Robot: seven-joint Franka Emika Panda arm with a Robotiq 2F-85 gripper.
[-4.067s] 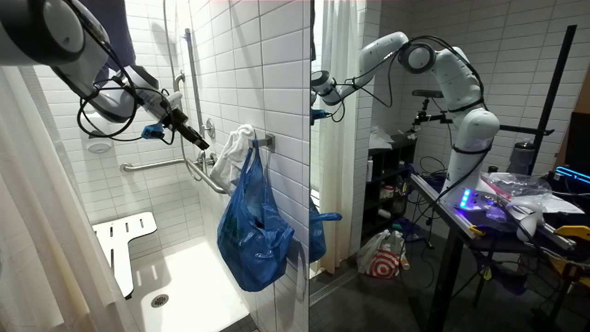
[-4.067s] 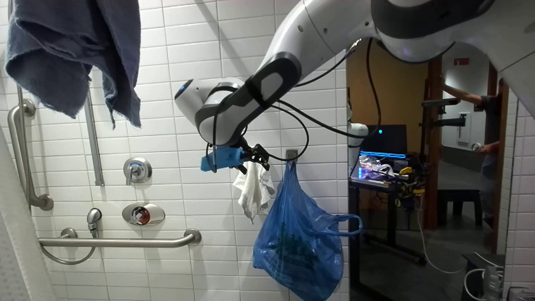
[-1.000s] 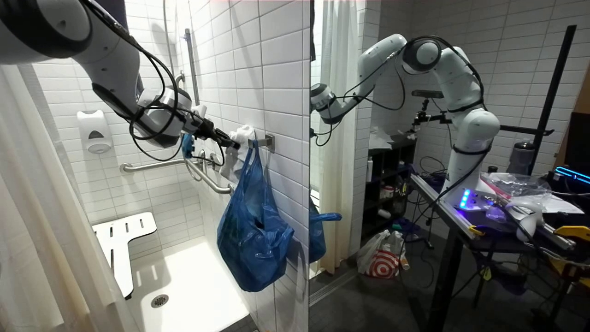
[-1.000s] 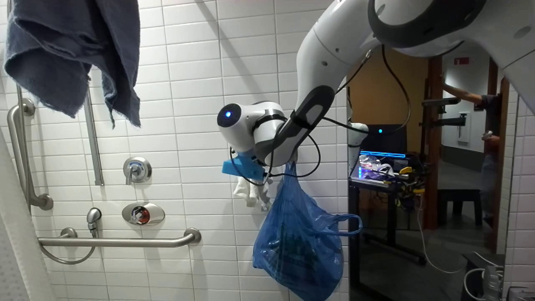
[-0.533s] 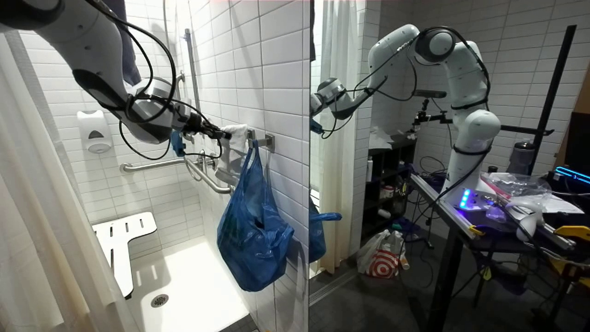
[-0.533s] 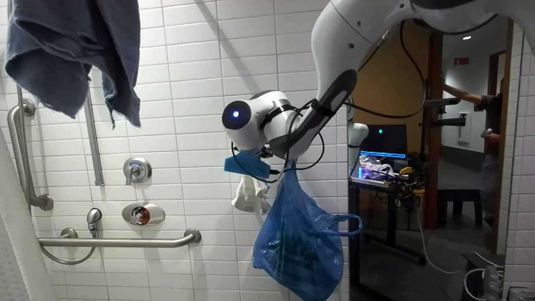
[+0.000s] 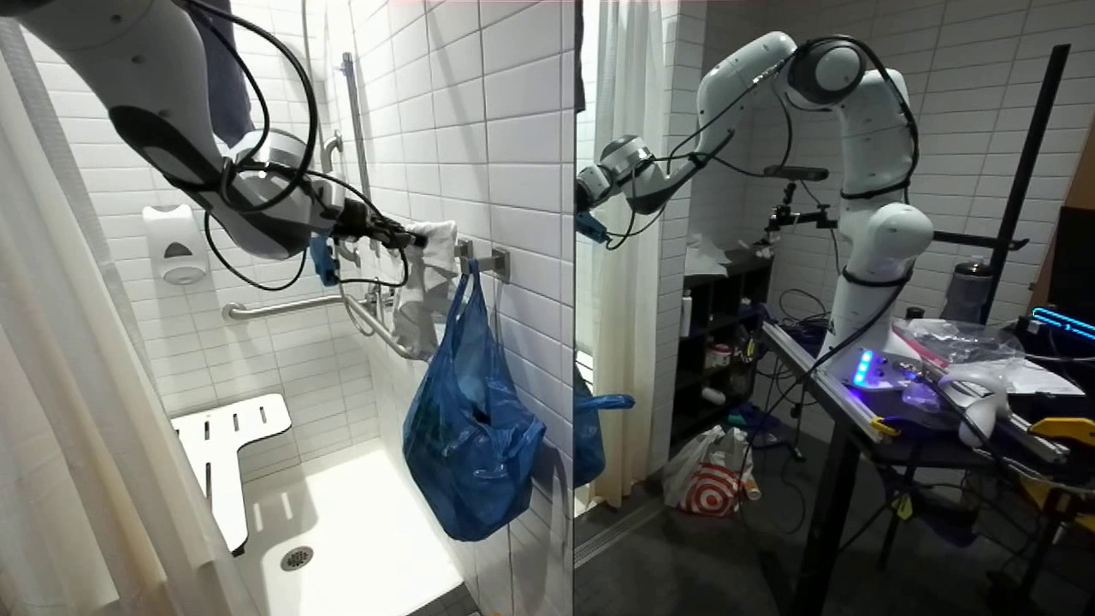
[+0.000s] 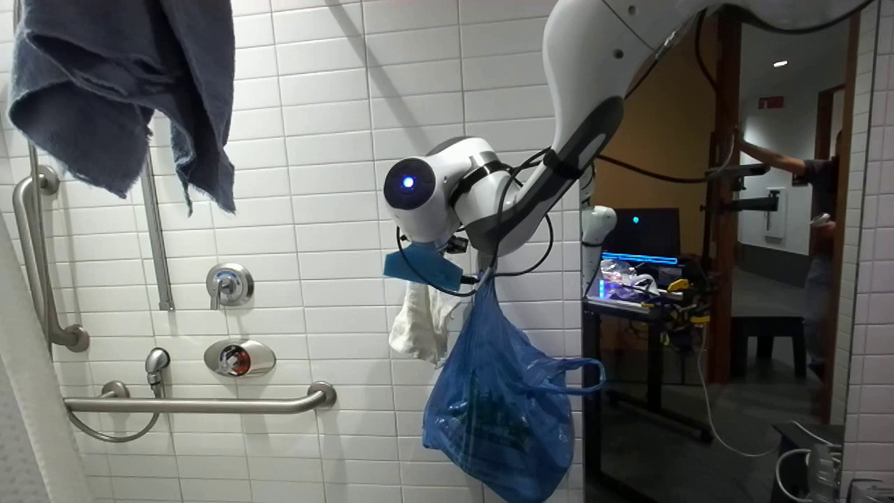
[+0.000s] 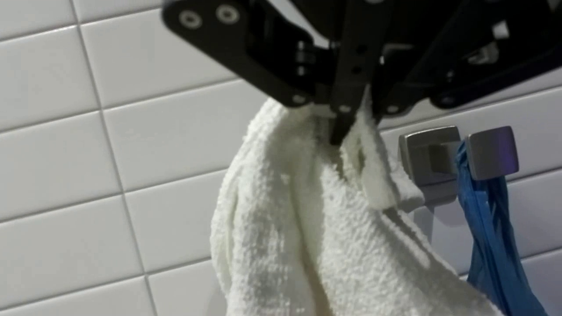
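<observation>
My gripper (image 9: pixel 358 127) is shut on a white terry cloth (image 9: pixel 272 219), whose bunched top is pinched between the dark fingers (image 9: pixel 339 131). Below the gripper the cloth hangs in loose folds. To the right in the wrist view, a square metal hook (image 9: pixel 491 153) carries the handle of a blue plastic bag (image 9: pixel 496 245). In an exterior view the gripper (image 7: pixel 417 240) and cloth (image 7: pixel 423 299) stand left of the hook (image 7: pixel 494 263). Elsewhere the wrist hides the fingers, and only the lower cloth (image 8: pixel 419 328) shows beneath it.
The blue bag (image 7: pixel 475 445) hangs close below and beside the cloth. A grab bar (image 8: pixel 202 405) and shower valves (image 8: pixel 229 285) are mounted on the tiled wall. A dark blue towel (image 8: pixel 126 98), a curtain (image 7: pixel 77 359) and a mirror (image 8: pixel 649 433) flank the area.
Four seconds ago the gripper stood away from the cloth, which hung at the hook. Over the last second the arm has lifted and drawn back from the hook, carrying the cloth with it.
</observation>
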